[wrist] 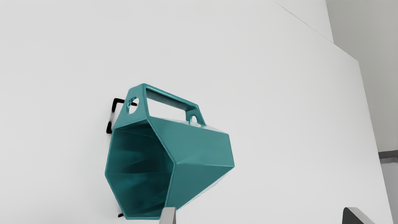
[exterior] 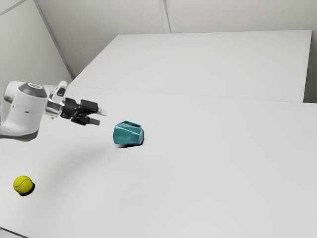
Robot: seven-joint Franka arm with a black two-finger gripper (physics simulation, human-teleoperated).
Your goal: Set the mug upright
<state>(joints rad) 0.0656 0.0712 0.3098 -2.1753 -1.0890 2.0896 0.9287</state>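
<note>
And there's the glossy teal, many-sided mug with its angular, holed handle point(exterior: 128, 134), down on its side on the smooth white table point(exterior: 208, 173), just off the exterior view's centre toward eight o'clock! On that view's clock face, the wide open mouth aims at about nine, the narrower base at about three, and the handle rides up near twelve. Faceted walls, shadowy teal interior, definitely not upright!

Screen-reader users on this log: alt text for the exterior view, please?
Teal mug lying on its side on a white table, the robot's open black hand near it but not touching. The white arm reaches in from the exterior view's left; a yellow-green tennis ball sits at its lower left.
</note>
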